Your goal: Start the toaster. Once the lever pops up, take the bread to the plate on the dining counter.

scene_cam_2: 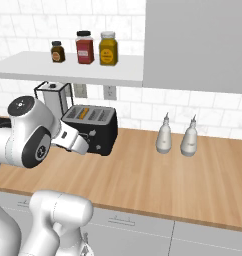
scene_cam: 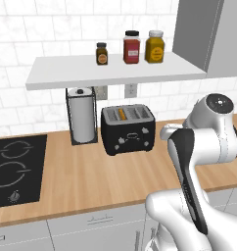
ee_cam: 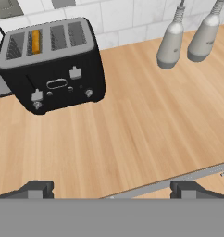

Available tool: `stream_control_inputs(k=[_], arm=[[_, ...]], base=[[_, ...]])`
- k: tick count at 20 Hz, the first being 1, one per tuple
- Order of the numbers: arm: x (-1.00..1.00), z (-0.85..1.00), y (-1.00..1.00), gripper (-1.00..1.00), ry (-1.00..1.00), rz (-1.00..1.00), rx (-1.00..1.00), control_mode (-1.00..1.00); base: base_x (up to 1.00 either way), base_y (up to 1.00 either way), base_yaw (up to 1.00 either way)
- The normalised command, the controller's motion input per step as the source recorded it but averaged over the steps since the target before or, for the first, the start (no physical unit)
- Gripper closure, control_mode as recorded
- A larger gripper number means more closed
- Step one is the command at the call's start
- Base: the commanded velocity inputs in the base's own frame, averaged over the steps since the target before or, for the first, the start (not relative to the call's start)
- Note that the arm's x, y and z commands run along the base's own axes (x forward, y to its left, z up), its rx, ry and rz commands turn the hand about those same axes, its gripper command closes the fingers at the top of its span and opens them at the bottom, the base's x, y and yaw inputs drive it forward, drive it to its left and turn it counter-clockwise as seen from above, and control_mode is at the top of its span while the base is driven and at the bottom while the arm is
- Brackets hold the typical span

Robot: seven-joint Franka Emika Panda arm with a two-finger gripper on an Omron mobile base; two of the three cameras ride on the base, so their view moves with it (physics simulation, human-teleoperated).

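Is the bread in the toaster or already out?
In. The bread shows as an orange strip sunk in a slot on the toaster.

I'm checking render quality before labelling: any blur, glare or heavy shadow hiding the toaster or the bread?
Left base view: toaster sharp, evenly lit, only soft shade beneath the shelf. Right base view: the arm covers its lower left corner, no glare. Hand view: crisp but tilted; bread shows orange in a slot.

bright, even rendered light, no glare and no blur in any view. soft shadow under the shelf (scene_cam: 115,68) on the upper tiles. faint shade beside the toaster (ee_cam: 53,65) on the tabletop (ee_cam: 146,125). hand view tilted, edges sharp, slight wide-angle stretch.
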Motion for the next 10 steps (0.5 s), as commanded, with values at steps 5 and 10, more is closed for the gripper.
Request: stream_control_inputs(k=[5,10], arm=[[0.0,0.0,0.0,-1.0,0.0,0.0,0.0,-1.0],[0.0,0.0,0.0,-1.0,0.0,0.0,0.0,-1.0]], base=[[0.0,0.0,0.0],[0.0,0.0,0.0]])
